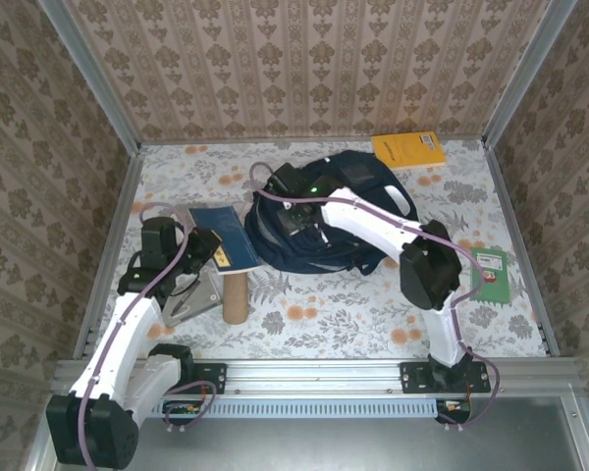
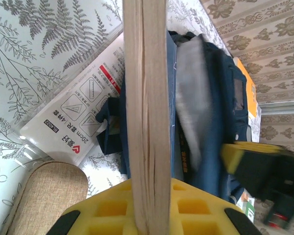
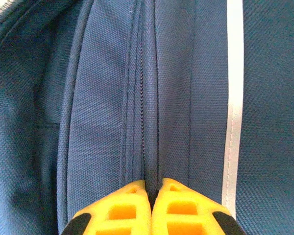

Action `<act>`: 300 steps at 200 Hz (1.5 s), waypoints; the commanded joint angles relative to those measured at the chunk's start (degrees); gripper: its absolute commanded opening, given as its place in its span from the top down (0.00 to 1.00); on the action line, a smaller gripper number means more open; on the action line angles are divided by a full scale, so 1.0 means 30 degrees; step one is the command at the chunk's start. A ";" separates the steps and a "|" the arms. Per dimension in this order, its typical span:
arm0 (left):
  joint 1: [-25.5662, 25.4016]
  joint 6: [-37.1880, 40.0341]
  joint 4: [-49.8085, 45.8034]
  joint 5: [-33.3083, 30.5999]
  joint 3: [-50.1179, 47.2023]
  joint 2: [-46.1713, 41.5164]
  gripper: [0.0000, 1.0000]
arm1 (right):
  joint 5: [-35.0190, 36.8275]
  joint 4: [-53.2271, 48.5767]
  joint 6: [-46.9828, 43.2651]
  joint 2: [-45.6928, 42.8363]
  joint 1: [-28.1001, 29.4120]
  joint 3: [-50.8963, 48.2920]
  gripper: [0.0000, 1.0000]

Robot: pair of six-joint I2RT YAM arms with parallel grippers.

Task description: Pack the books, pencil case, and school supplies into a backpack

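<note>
The navy backpack (image 1: 319,221) lies in the middle of the table. My right gripper (image 1: 293,204) rests on its top, shut on a ridge of backpack fabric (image 3: 103,122) beside the zipper; in the right wrist view the right gripper (image 3: 151,188) pinches that dark seam. My left gripper (image 1: 206,253) is shut on the dark blue book (image 1: 222,232), whose pale page edge (image 2: 144,98) stands upright between the yellow jaws of the left gripper (image 2: 144,200). The tan pencil case (image 1: 236,297) lies just in front of that book. A white packet with red print (image 2: 76,115) lies under the book.
An orange-yellow book (image 1: 409,149) lies at the back right by the wall. A green book (image 1: 491,273) lies at the right edge. A grey flat angular piece (image 1: 189,302) lies left of the pencil case. Metal frame rails border the table.
</note>
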 commanded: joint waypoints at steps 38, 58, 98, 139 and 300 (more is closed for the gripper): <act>-0.1736 -0.1758 0.5760 -0.0080 0.0033 0.2521 1.00 | 0.0180 0.0055 0.0263 -0.4073 -0.0384 0.0956 1.00; -0.2776 -0.2448 0.7806 -0.0670 0.0126 0.3877 1.00 | -0.0104 0.0112 0.0606 -0.4634 -0.0478 0.1000 1.00; -0.4605 -0.4377 1.3109 -0.1357 0.0649 0.7822 1.00 | -0.0481 0.0151 0.1158 -0.4940 -0.0496 0.0914 1.00; -0.7005 -0.5022 1.3300 -0.3813 0.2669 1.1341 1.00 | -0.0839 0.0371 0.1676 -0.5012 -0.0493 0.0491 1.00; -0.9779 -0.4765 0.5107 -0.8169 0.7264 1.4514 0.11 | -0.1163 0.0628 0.2166 -0.5094 -0.1120 -0.0843 0.78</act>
